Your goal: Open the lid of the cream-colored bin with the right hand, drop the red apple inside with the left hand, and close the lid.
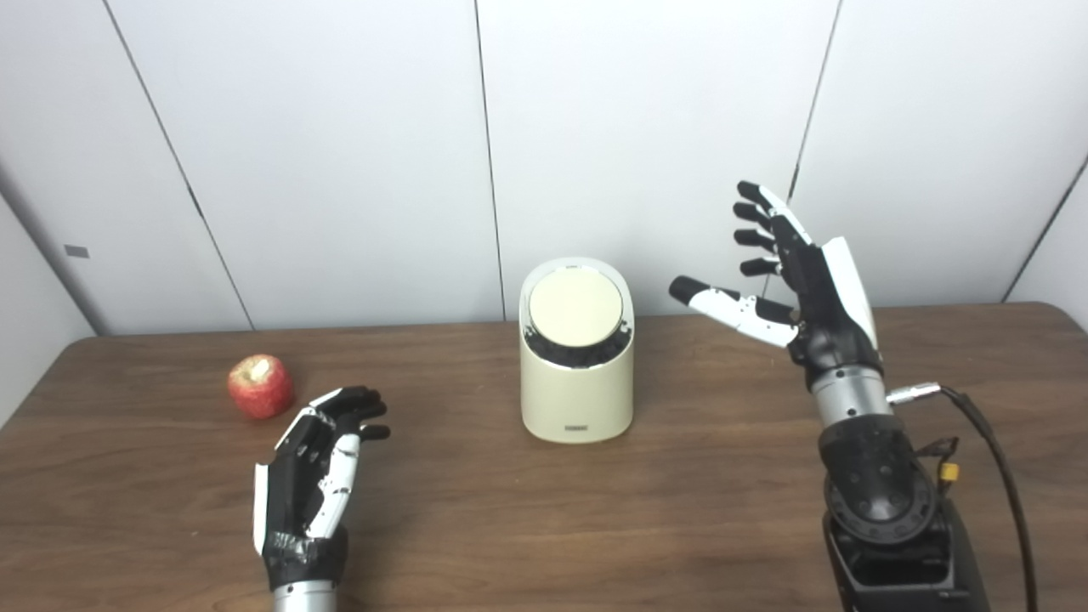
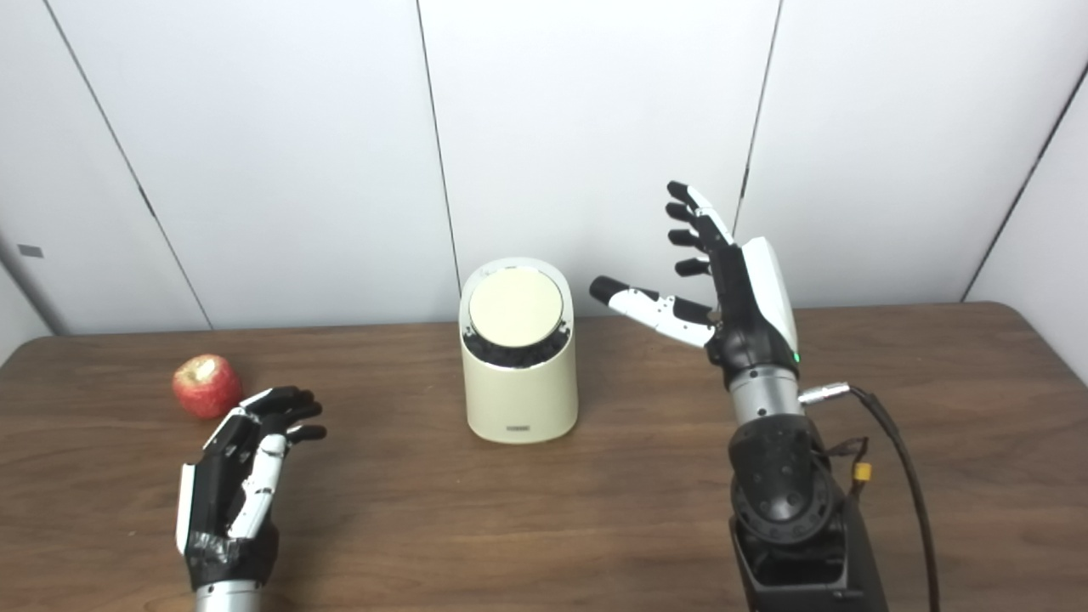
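Cream bin, lid shut, centred on brown wood tabletop; red apple far left; both robot hands, left partly curled and right spread, empty; white panelled wall seen behind

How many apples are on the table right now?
1. The red apple sits on the table's left side, just beyond the left hand and left of the cream-colored bin. The bin's lid is closed, so anything inside is hidden.
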### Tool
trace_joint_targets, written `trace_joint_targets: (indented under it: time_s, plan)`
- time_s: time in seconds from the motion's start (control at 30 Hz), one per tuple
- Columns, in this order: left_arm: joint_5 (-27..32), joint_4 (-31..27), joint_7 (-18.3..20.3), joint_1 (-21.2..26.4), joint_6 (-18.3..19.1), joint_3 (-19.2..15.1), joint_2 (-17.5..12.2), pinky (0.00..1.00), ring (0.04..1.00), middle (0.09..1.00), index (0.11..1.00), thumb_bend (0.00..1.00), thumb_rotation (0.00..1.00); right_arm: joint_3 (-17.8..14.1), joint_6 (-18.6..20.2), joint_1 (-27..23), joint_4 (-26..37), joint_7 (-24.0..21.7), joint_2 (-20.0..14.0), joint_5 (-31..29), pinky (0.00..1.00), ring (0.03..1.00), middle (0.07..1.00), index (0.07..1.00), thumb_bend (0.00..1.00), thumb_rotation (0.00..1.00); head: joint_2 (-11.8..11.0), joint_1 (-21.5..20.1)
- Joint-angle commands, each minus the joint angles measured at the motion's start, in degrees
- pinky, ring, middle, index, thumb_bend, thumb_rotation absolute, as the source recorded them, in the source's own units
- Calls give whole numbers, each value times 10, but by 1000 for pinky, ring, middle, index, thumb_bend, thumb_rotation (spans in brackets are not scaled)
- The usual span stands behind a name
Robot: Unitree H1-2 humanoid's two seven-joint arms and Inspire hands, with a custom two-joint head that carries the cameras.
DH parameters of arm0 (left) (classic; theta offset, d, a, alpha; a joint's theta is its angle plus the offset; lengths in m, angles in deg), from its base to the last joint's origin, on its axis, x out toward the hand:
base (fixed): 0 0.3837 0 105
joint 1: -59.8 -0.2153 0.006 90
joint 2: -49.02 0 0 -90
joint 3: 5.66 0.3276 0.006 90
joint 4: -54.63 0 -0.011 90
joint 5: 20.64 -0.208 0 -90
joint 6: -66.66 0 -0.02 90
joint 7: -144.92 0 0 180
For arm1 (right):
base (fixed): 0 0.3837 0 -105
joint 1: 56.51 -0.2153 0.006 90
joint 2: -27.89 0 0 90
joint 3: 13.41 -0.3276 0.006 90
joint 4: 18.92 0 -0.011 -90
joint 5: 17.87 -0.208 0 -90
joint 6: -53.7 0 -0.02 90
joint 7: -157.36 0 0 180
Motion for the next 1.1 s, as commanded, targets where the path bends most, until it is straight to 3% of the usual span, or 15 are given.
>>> trace_joint_targets:
  time_s: [0.0,0.17,0.3,0.4,0.7,0.83,1.07]
  plan:
    - [4,20,7,-1,-25,4,5,587,674,672,651,295,376,6,-4,-42,-9,6,-4,19,661,803,871,899,892,482,1,1]
    - [2,19,6,-2,-27,3,7,584,673,674,651,301,378,31,-10,-62,-61,14,-8,52,666,816,886,917,887,509,3,3]
    - [-2,17,4,-2,-26,3,10,579,669,673,649,299,368,50,-4,-79,-92,12,-9,79,543,748,883,933,921,521,3,4]
    - [0,19,7,-2,-30,4,9,591,676,676,652,297,372,60,-8,-87,-111,16,-5,92,614,800,898,945,942,512,3,6]
    - [-6,17,3,-1,-29,5,14,582,674,674,651,282,375,85,0,-103,-129,-4,9,117,603,800,899,964,980,567,1,8]
    - [-7,19,4,0,-29,7,14,580,673,674,653,280,374,89,2,-109,-139,-26,13,130,693,874,943,985,997,596,-1,9]
    - [-17,17,-2,0,-27,8,18,594,675,674,651,282,382,93,0,-120,-157,-37,19,144,789,907,951,981,1000,616,-2,11]
